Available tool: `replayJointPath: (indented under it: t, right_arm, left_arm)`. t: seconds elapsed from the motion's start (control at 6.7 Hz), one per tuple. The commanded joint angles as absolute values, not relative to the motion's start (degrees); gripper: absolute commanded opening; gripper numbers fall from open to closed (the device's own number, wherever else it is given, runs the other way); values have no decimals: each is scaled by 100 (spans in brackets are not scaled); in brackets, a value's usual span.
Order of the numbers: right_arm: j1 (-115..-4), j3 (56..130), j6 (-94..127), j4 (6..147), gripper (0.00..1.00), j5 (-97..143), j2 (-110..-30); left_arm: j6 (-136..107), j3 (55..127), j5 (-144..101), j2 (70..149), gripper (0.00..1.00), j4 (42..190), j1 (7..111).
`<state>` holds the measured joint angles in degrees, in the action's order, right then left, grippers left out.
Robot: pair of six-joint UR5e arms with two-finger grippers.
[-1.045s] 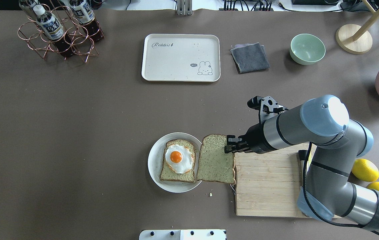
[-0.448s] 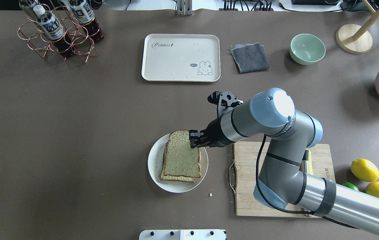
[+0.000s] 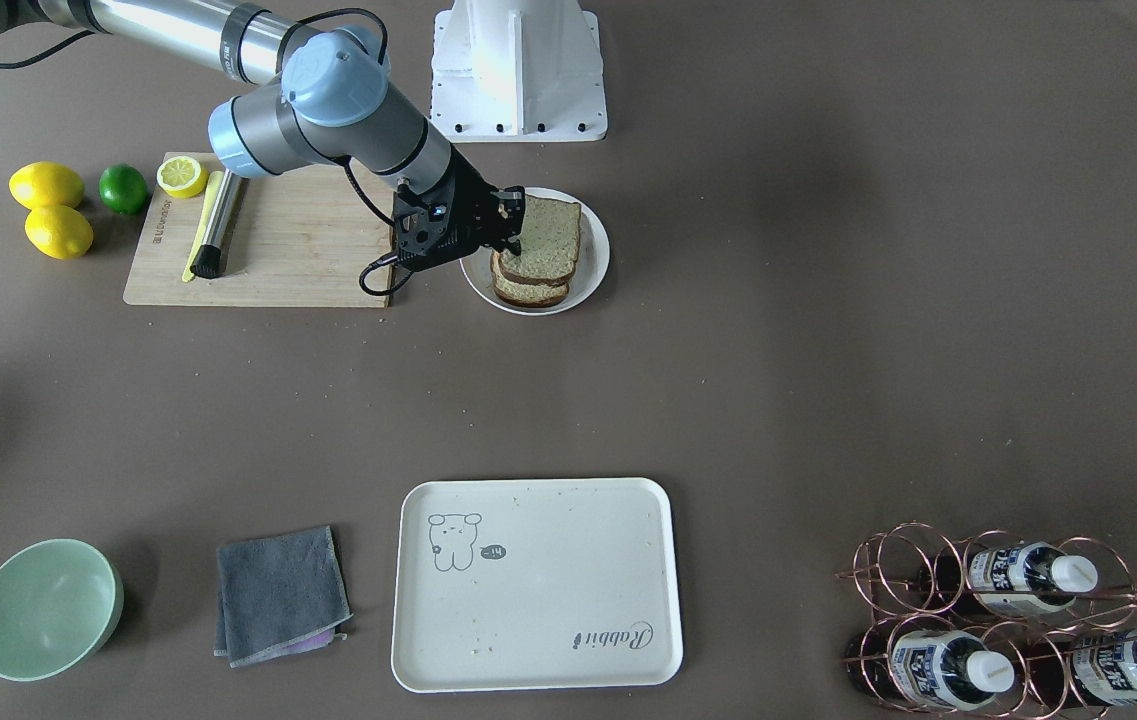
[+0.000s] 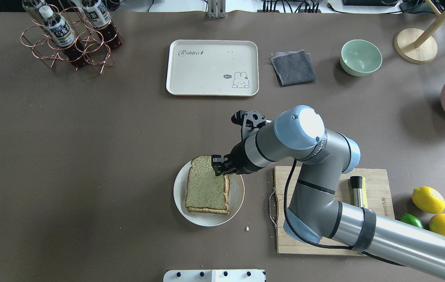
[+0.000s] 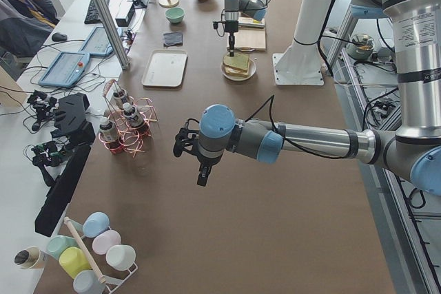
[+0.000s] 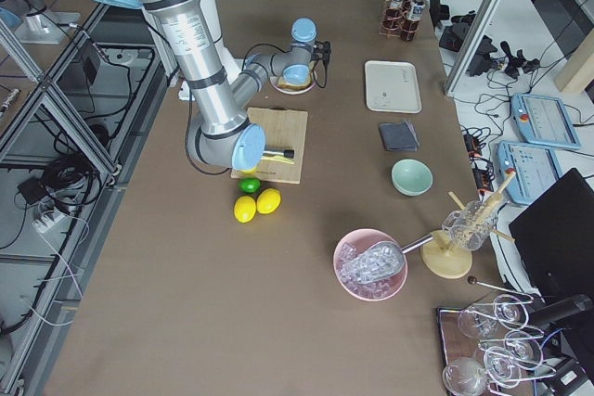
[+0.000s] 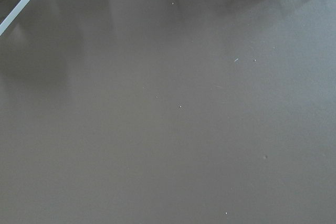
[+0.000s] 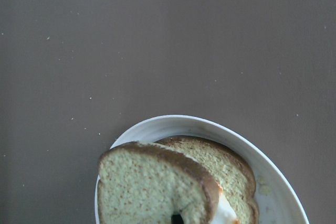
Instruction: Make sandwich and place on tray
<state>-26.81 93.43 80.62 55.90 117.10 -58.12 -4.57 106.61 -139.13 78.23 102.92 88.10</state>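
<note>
Brown worktop (image 4: 89, 156) carries the whole set-up, and we find the work centred on the round white plate (image 4: 238, 194) just beside the wooden cutting board (image 4: 379, 182). We record the right claw (image 4: 217, 165) clamped on one corner of the top slice (image 4: 206, 190), the corner toward the board and the far side. In the overhead view this slice hangs roughly square over the lower slice (image 8: 227, 167). The right wrist view shows the held end lifted, with a sliver of fried egg (image 8: 226, 212) in the gap, so we judge the slice tilted and not fully seated. The sandwich is thus stacked on the plate but not released. The tray (image 4: 210, 68) stands well apart toward the far edge, and the sandwich is not on it. The left claw (image 5: 200, 178) hangs over the worktop well away from the plate. It shows only in a side view, so we cannot tell whether its fingers are apart or together. In our judgement the step in hand is closing the sandwich. The next move calls for lowering the held corner flat, parting the fingers and withdrawing without dragging the bread. A fresh grip across both slices and a level carry to the tray must follow, lest the egg slide out.
</note>
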Motion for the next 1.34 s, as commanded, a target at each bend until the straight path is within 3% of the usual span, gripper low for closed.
replayJointPath:
  t: [0.0,0.15,0.3,0.45,0.6,0.9,1.19]
  right_arm:
    - [-2593,9281,8051,5590,0,11716,-5853]
    - [-2549,9281,8059,5590,0,11707,-5862]
    - [-2558,9281,8077,5590,44,11707,-5880]
    - [-2549,9281,8112,5590,78,11620,-5871]
    - [-2549,9307,8382,5590,100,11506,-5880]
    - [-2846,9438,8376,5634,100,11601,-6028]
    - [-3598,10463,8132,5895,100,12011,-7262]
  left_arm:
    - [-466,10661,-13913,7822,98,10292,8807]
    - [-562,10670,-13913,7822,98,10301,8807]
    - [-562,10670,-13913,7814,98,10292,8807]
    - [-562,10670,-13913,7805,98,10292,8807]
    - [-562,10670,-13913,7787,98,10301,8807]
    - [-562,10661,-13913,7778,98,10292,8807]
    - [-571,10652,-13913,7787,98,10283,8807]
